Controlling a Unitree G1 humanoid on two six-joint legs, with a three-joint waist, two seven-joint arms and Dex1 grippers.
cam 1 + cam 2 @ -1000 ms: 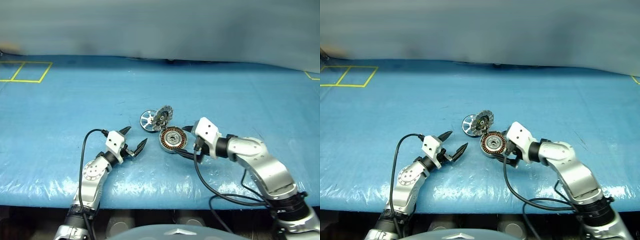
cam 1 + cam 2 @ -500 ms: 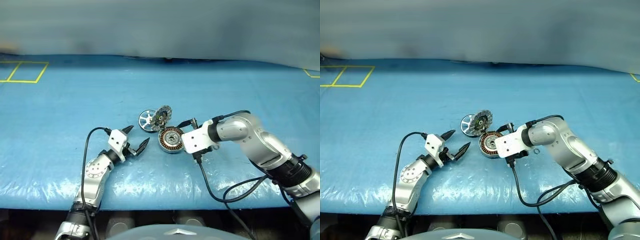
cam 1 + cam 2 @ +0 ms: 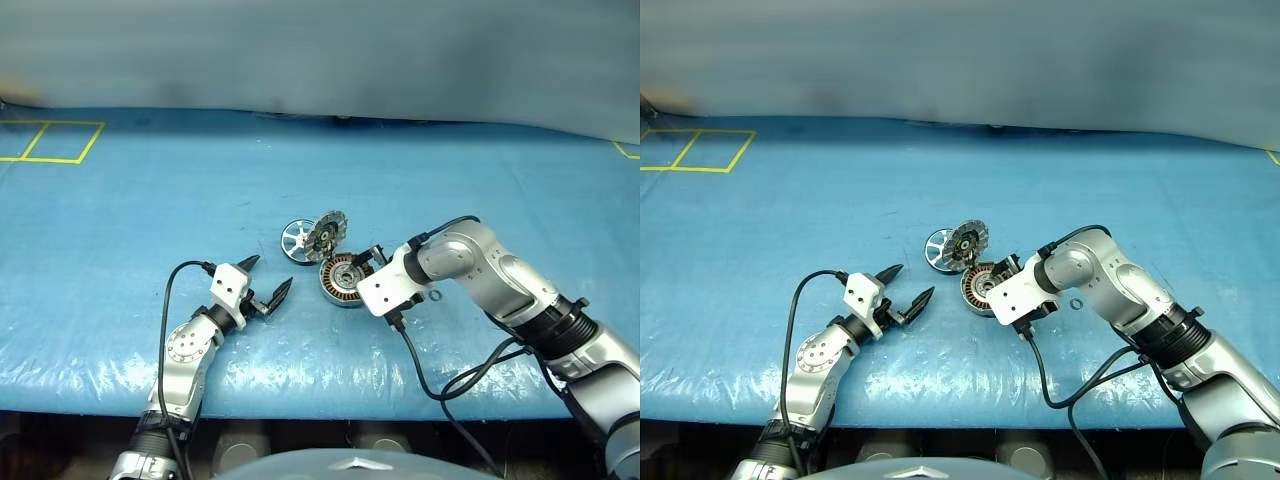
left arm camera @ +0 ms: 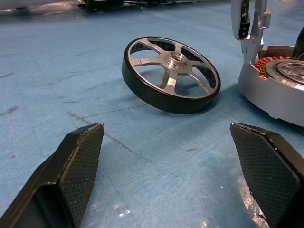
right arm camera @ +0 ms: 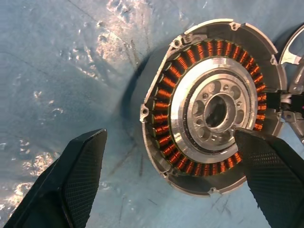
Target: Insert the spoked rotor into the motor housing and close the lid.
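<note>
Left gripper [image 3: 265, 284] is seen at lower left of centre in the left eye view, released, its two black fingers spread and nothing held; it is unchanged from one second ago. Through its wrist view the spoked rotor [image 4: 170, 73] is observed ahead of the fingers, tilted with one edge raised off the blue table cover [image 3: 120, 220], untouched.

At frame centre the rotor [image 3: 296, 240] is placed just left of the lid [image 3: 327, 233], which stands raised on edge with its dark segmented face exposed. The motor housing [image 3: 343, 280] lies immediately below the lid, open, copper windings visible and no rotor seated.

Right gripper [image 3: 366, 262] is found at the housing's right edge, released and empty. Compared with one second ago, the right arm has been swung up and over: the elbow is now raised and the wrist rolled, so that the fingers are directed downward. In the right wrist view the housing [image 5: 213, 107] is framed between the spread fingers, one fingertip [image 5: 266, 156] overlapping its rim; contact cannot be confirmed.

It is judged that the housing is being lined up for steadying. Insertion and closure remain outstanding.
</note>
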